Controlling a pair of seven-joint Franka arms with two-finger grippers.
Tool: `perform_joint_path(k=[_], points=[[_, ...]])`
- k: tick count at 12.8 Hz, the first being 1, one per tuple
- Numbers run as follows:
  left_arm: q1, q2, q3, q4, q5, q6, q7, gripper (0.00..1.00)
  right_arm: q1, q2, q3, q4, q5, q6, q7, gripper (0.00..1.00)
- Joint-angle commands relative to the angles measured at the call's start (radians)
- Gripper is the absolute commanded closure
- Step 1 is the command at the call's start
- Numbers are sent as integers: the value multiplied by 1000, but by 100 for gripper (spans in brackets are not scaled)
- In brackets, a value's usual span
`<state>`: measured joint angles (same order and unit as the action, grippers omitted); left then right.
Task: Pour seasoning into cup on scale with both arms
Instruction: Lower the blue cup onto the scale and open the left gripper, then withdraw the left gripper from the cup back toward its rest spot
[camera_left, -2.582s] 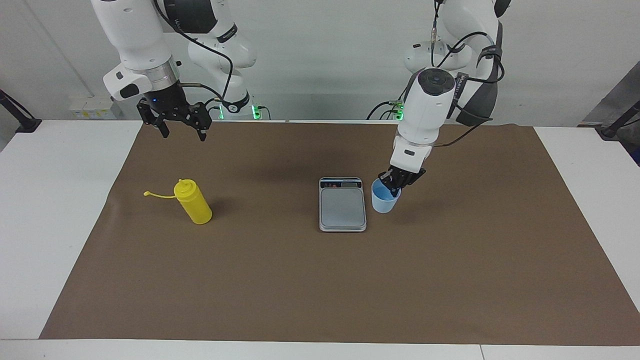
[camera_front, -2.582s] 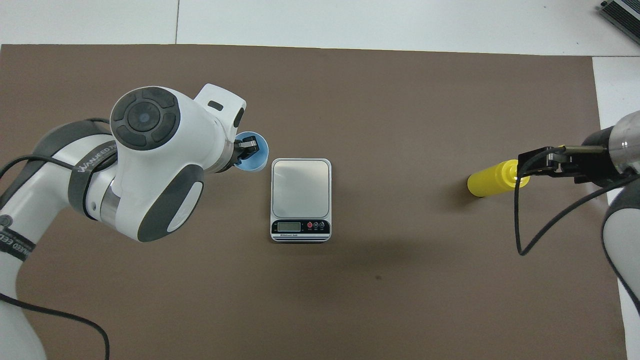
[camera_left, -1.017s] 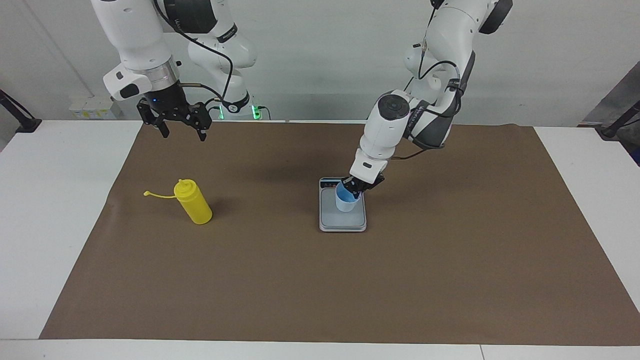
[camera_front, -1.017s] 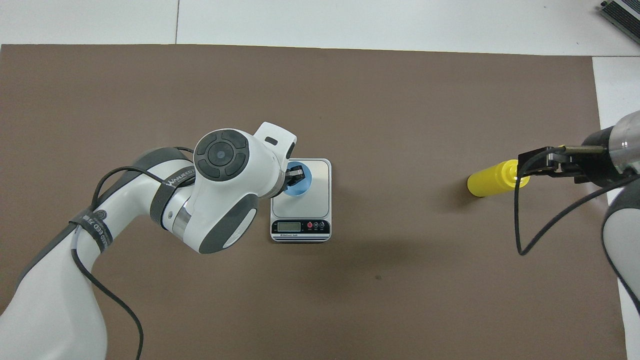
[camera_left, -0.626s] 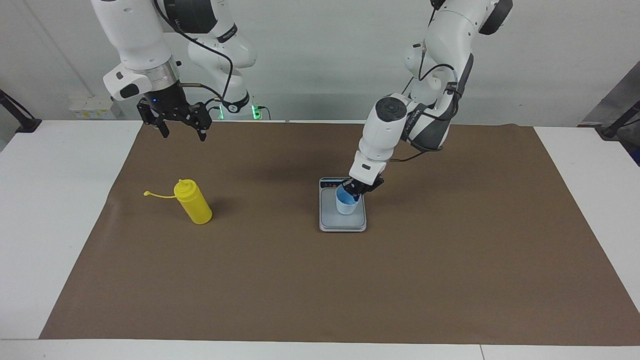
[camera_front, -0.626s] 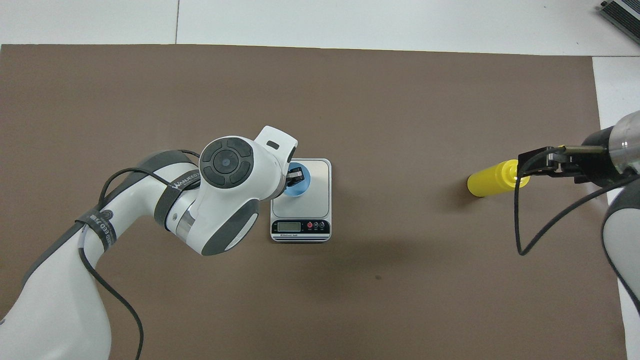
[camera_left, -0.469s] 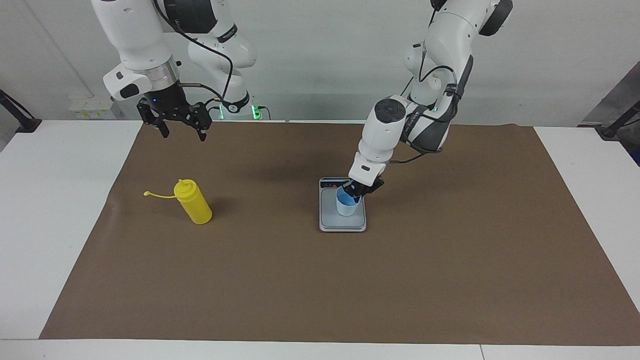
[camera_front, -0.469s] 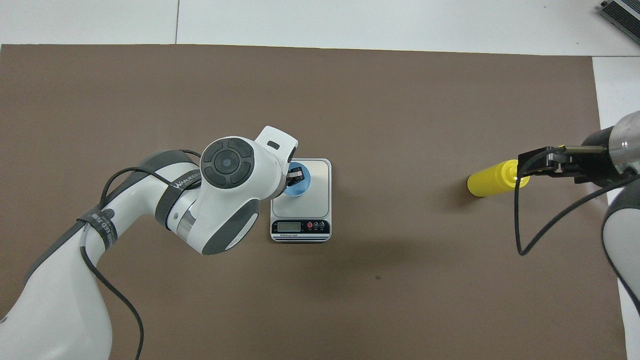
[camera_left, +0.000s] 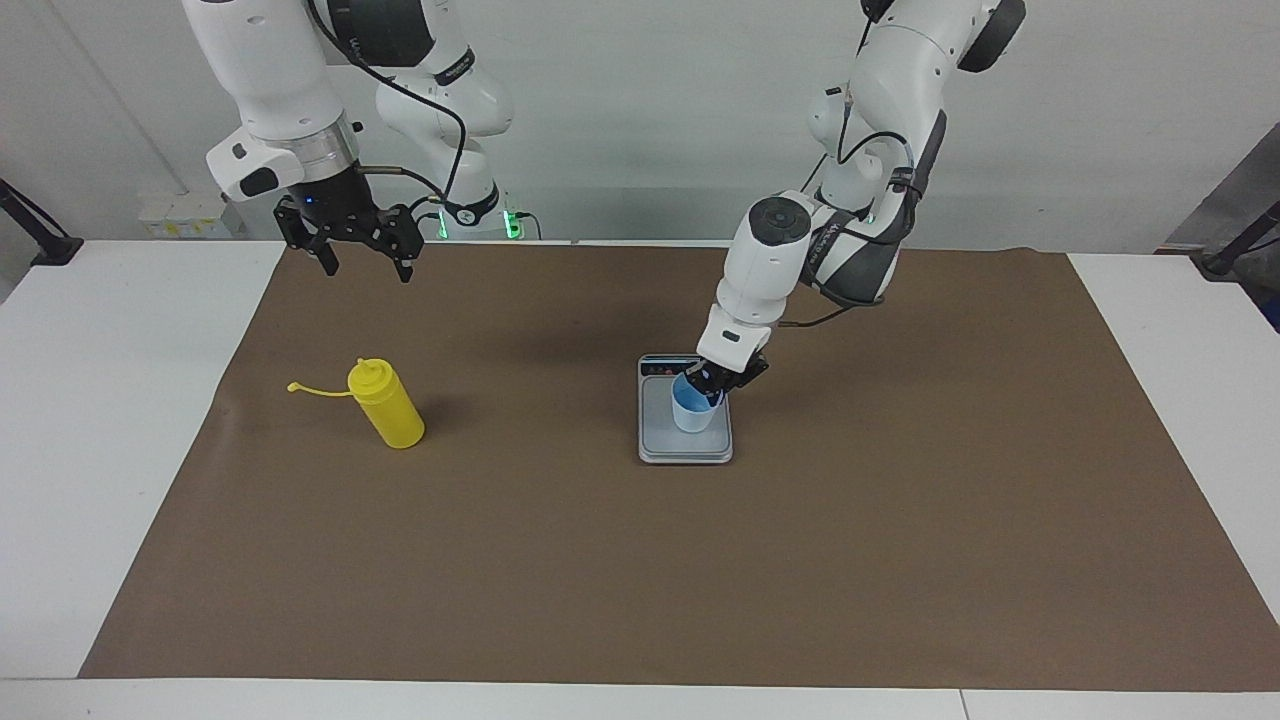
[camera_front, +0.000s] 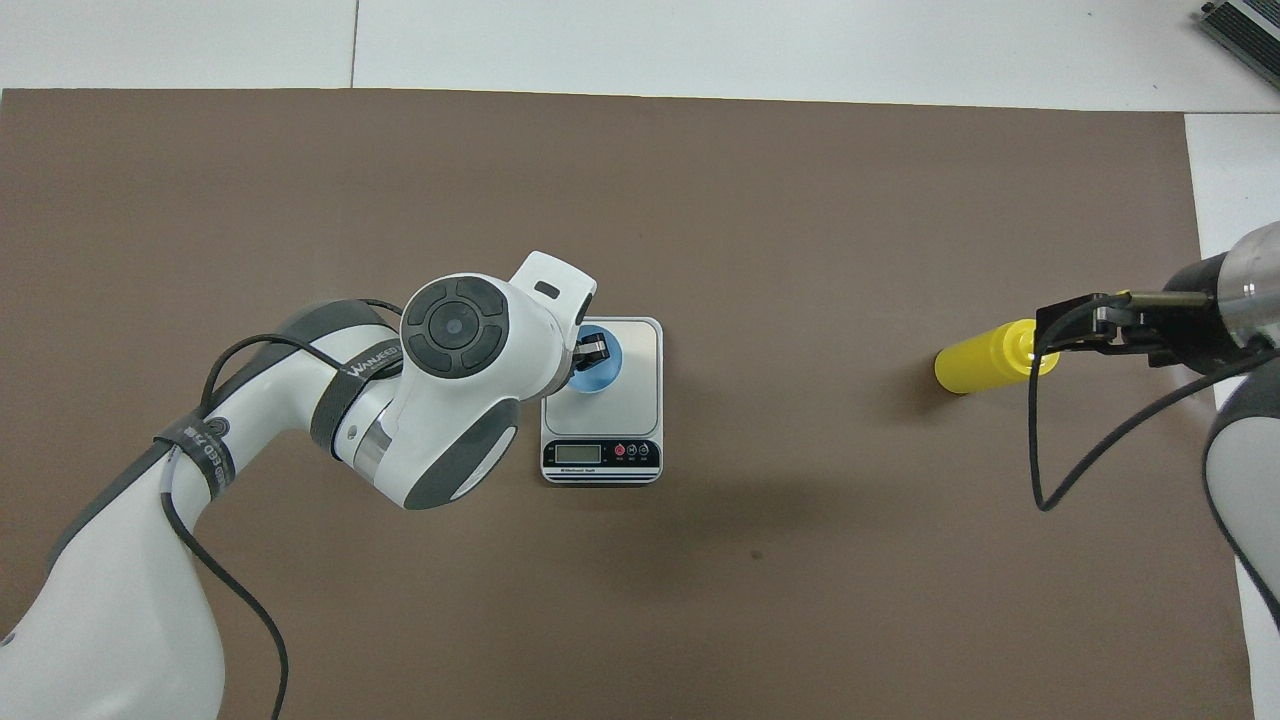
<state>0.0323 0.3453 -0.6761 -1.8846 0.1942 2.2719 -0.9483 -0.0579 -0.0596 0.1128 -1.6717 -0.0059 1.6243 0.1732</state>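
Note:
The light-blue cup (camera_left: 692, 412) (camera_front: 600, 372) stands on the grey plate of the scale (camera_left: 685, 447) (camera_front: 635, 400), away from its display end. My left gripper (camera_left: 712, 388) (camera_front: 590, 352) reaches down from the left arm and sits at the cup's rim on the robots' side. The yellow seasoning bottle (camera_left: 388, 405) (camera_front: 975, 365) stands upright on the mat toward the right arm's end, its tethered cap (camera_left: 293, 386) hanging out sideways. My right gripper (camera_left: 366, 270) (camera_front: 1090, 325) hangs open in the air over the mat, well above the bottle, and waits.
A brown mat (camera_left: 640, 580) covers most of the white table (camera_left: 100, 420). The scale's dark display strip (camera_front: 601, 454) faces the robots. Black cables trail from both arms.
My left arm carried the cup from the mat beside the scale onto the weighing plate and lowered it. Over the last half second it has barely moved. The right arm has stayed still.

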Motion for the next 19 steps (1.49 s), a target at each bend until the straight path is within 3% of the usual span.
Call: perform_joint_path(k=[1, 7, 11, 15, 19], points=[[3, 6, 1, -8, 28, 23, -18, 56, -13, -16, 5, -8, 3, -11, -21, 0], [-2, 6, 0, 83, 27, -107, -14, 49, -13, -16, 5, -8, 3, -9, -21, 0], [-2, 6, 1, 229, -7, -227, -12, 49, -13, -16, 5, -8, 3, -9, -21, 0], [3, 0, 15, 353, -6, -405, -4, 48, -13, -16, 5, -8, 3, -11, -21, 0], [11, -9, 35, 499, -2, -683, 101, 44, -13, -16, 5, -8, 3, -9, -20, 0]])
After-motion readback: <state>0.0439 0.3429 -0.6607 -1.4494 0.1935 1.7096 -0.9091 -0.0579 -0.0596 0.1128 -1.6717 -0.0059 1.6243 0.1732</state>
